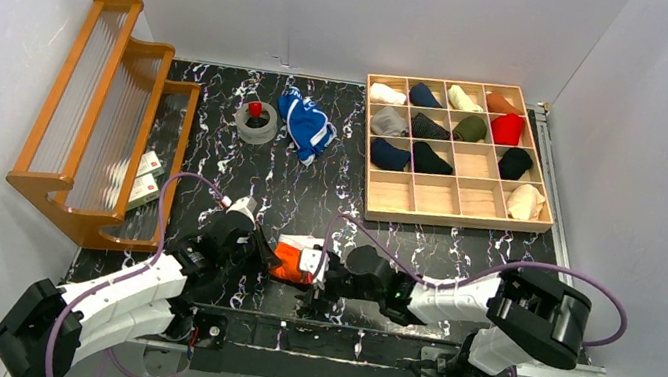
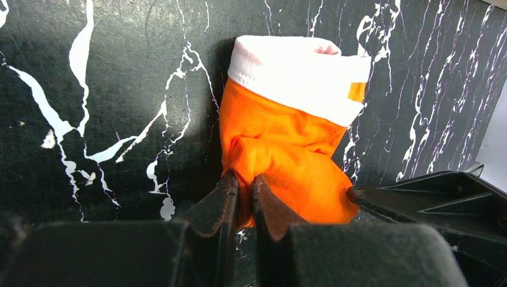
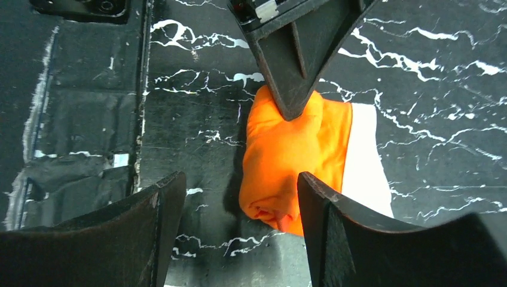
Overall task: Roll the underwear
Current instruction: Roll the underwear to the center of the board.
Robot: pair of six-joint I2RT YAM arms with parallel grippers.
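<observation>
The orange underwear (image 1: 296, 262) lies as a small bundle near the table's front edge, its white waistband (image 2: 299, 72) at the far end. My left gripper (image 2: 244, 180) is shut on a fold at the bundle's near end. From the right, my right gripper (image 3: 239, 182) stands open, its jaws wide and the bundle's rolled end (image 3: 281, 173) just inside the right finger (image 3: 335, 221). The blue underwear (image 1: 306, 124), striped white, lies crumpled at the back middle, away from both grippers.
A wooden compartment box (image 1: 478, 223) holding several rolled garments stands at the back right. A wooden rack (image 1: 103, 122) stands on the left. A grey tape roll (image 1: 257, 124) with a red piece in it lies beside the blue underwear.
</observation>
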